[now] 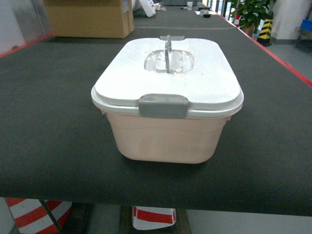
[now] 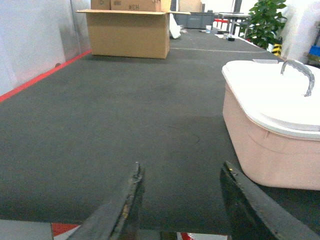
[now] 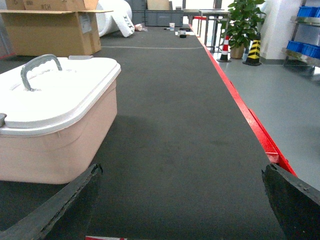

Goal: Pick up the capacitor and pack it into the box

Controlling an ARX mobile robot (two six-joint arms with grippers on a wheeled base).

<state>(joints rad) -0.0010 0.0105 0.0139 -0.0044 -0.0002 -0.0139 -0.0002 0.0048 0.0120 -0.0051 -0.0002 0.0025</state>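
The pale pink box (image 1: pixel 165 139) sits upright on the dark tabletop (image 1: pixel 53 122), its white lid (image 1: pixel 168 78) on, grey latch (image 1: pixel 163 106) in front, handle (image 1: pixel 168 51) raised.

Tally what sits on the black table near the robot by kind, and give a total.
Pink box with white lid: 1
Cardboard carton: 1
Capacitor: 0 in view
Total: 2

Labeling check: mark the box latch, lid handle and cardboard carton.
latch (image 1: pixel 163 107), head view, middle of the grey clip on the box front.
handle (image 3: pixel 39 67), right wrist view, top of the grey arch.
carton (image 2: pixel 129 35), left wrist view, front face.
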